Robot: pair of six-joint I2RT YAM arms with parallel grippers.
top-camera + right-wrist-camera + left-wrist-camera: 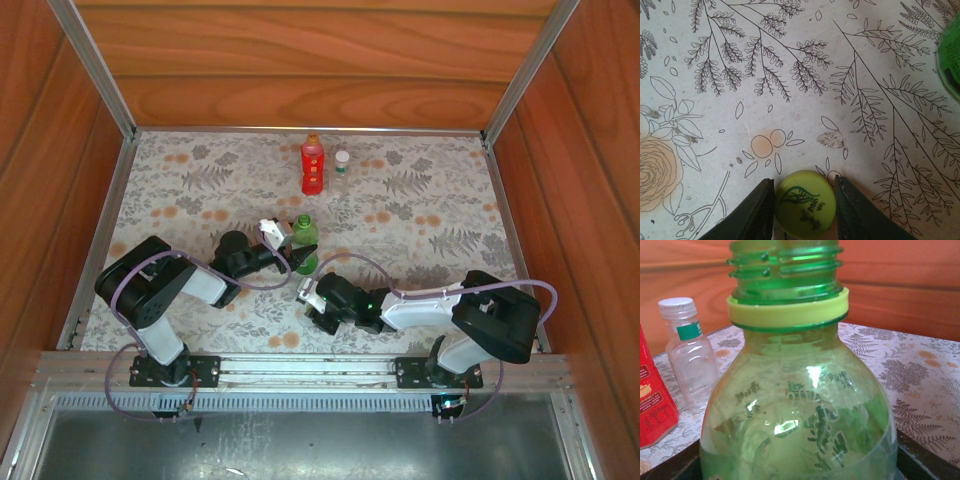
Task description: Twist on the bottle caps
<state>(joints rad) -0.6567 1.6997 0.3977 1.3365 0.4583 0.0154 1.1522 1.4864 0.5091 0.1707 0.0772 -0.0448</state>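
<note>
Green bottle (303,240) blocks mid-table, red bottle (313,168) and clear bottle (342,172) the far edge; tablecloth (450,200) open elsewhere.

Fern-and-flower print tablecloth (200,190), wooden walls (300,60) on three sides, aluminium frame posts (95,65)

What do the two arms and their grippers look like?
Both the left arm and right arm have black joints, white link shells and a looping lilac cable. A green light glows on the right arm. The right gripper has dark, tapered fingers; the left gripper carries a white block.
</note>
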